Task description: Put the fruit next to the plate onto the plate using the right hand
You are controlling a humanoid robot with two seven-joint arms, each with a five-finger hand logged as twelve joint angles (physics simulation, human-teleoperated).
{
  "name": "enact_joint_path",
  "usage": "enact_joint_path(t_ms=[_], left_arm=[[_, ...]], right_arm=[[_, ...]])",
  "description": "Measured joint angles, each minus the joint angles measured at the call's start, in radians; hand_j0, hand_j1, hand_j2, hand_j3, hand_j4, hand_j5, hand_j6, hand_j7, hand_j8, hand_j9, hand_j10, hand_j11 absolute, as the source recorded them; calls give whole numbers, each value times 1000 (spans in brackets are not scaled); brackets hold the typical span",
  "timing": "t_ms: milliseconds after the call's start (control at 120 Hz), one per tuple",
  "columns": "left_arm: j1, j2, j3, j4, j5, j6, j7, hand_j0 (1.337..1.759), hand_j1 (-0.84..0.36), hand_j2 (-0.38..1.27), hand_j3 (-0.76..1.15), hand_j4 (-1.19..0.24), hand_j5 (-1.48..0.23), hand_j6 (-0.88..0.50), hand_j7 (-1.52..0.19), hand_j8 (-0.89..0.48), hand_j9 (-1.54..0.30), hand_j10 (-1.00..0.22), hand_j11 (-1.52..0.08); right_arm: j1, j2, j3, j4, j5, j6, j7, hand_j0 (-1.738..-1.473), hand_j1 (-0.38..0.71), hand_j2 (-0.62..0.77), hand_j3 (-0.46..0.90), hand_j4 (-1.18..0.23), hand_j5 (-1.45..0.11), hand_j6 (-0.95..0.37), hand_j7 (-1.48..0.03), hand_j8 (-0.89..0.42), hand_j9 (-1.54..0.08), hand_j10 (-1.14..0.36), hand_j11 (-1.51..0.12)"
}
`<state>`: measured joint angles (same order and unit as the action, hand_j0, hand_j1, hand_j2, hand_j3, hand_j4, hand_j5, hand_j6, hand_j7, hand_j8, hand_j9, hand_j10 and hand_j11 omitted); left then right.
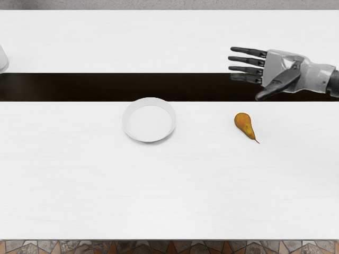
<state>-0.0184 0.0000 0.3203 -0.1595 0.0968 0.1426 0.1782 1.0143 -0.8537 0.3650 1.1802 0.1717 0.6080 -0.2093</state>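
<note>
A brown-yellow pear (244, 125) lies on its side on the white table, stem pointing down-right. To its left sits a round white plate (149, 119), with nothing on it. My right hand (253, 74) comes in from the right edge and hovers above and slightly right of the pear, over the dark gap. Its fingers (247, 59) are stretched out flat toward the left, thumb pointing down-left, holding nothing. A clear stretch of table separates the hand from the pear.
A dark gap (132, 87) runs across between the near table and a far white surface. A pale rounded object (2, 58) shows at the left edge. The table's front edge (169, 239) lies near the bottom, with patterned floor below.
</note>
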Motion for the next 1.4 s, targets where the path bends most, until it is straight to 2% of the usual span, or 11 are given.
enact_joint_path(t_ms=[133,158,225,267,392,567,725,842,1017,1175,1400], left_arm=[[0,0,0,0,0,0,0,1658,349,0,0,0,0,-1,0,-1,0,0,0],[0,0,0,0,0,0,0,1658,349,0,0,0,0,-1,0,-1,0,0,0],[0,0,0,0,0,0,0,1658,349,0,0,0,0,-1,0,-1,0,0,0],[0,0,0,0,0,0,0,1658,349,0,0,0,0,-1,0,-1,0,0,0],[0,0,0,0,0,0,0,1658,349,0,0,0,0,-1,0,-1,0,0,0],[0,0,0,0,0,0,0,1658,349,0,0,0,0,-1,0,-1,0,0,0],[0,0,0,0,0,0,0,1658,349,0,0,0,0,-1,0,-1,0,0,0],[0,0,0,0,0,0,0,1658,349,0,0,0,0,-1,0,0,0,0,0],[0,0,0,0,0,0,0,1658,349,0,0,0,0,0,0,0,0,0,0],[0,0,0,0,0,0,0,1658,349,0,0,0,0,-1,0,0,0,0,0],[0,0,0,0,0,0,0,1658,349,0,0,0,0,0,0,0,0,0,0]], right_arm=[[4,4,0,2,-3,2,-30,-1658,-311,-5,0,-31,-42,-30,-43,-31,-42,-31,-42],[7,6,1,3,-3,2,-53,-1658,-311,-5,0,-31,-42,-30,-43,-31,-42,-31,-42],[27,21,3,5,-5,3,-160,-1658,-311,-5,0,-31,-42,-30,-43,-31,-42,-31,-42],[46,30,4,8,-12,3,-209,-1658,-310,-5,0,-31,-42,-30,-43,-31,-42,-31,-42],[101,23,6,91,-96,-3,-278,-1658,-310,-6,0,-31,-42,-31,-43,-31,-43,-32,-43],[172,-7,1,238,-208,-208,-302,-1658,-309,-6,0,-33,-44,-33,-44,-33,-44,-33,-44],[196,-5,-10,318,-330,-423,-310,-1658,-304,-7,0,-38,-49,-38,-49,-38,-49,-38,-49],[202,6,-18,363,-421,-540,-365,-1658,-289,-10,0,-51,-66,-52,-66,-52,-66,-51,-66],[262,62,-104,389,-504,-708,-395,-1658,-275,-12,0,-63,-81,-64,-81,-64,-81,-63,-81],[359,109,-249,394,-523,-837,-400,-1658,-245,-17,0,-88,-113,-89,-113,-89,-113,-88,-113],[407,141,-384,397,-566,-970,-401,-1658,-195,-25,0,-131,-168,-132,-168,-131,-168,-131,-168]])
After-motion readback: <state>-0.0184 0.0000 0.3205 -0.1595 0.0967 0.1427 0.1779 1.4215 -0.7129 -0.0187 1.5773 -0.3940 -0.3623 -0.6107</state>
